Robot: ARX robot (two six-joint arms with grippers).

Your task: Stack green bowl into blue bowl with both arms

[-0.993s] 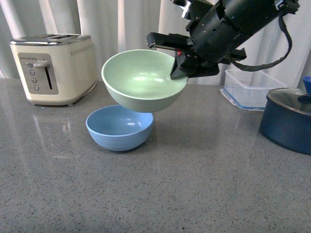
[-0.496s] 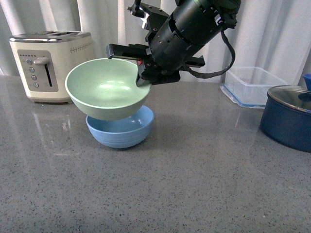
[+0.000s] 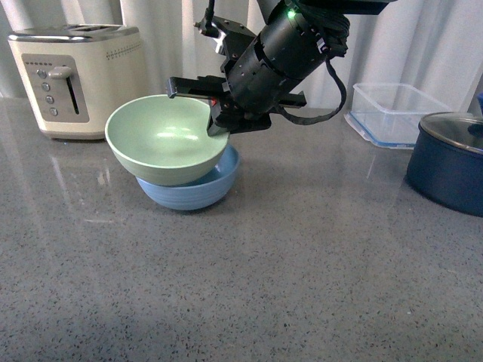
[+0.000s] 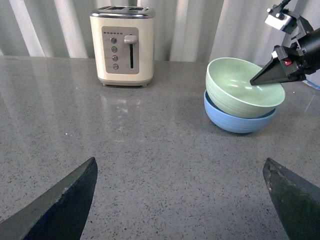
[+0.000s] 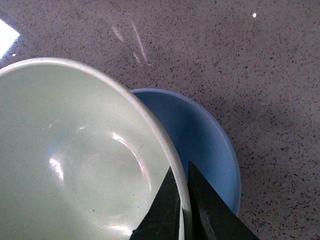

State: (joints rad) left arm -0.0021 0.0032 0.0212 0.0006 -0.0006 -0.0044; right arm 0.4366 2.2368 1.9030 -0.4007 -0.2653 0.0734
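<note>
The pale green bowl (image 3: 164,143) sits tilted and off-centre in the light blue bowl (image 3: 202,188), overhanging its left side. My right gripper (image 3: 217,122) is shut on the green bowl's right rim, one finger inside and one outside. The right wrist view shows the same pinch (image 5: 182,200), with the green bowl (image 5: 75,165) over the blue bowl (image 5: 205,145). In the left wrist view both bowls, green (image 4: 240,90) over blue (image 4: 235,120), lie far ahead of my open left gripper (image 4: 182,200), which holds nothing above bare counter.
A cream toaster (image 3: 75,79) stands at the back left on the grey speckled counter (image 3: 287,286). A clear plastic container (image 3: 392,111) and a dark navy pot with a lid (image 3: 449,170) stand at the right. Curtains hang behind.
My right gripper has carried the green bowl left and down, from above the blue bowl into it. The view has shifted a little too.
</note>
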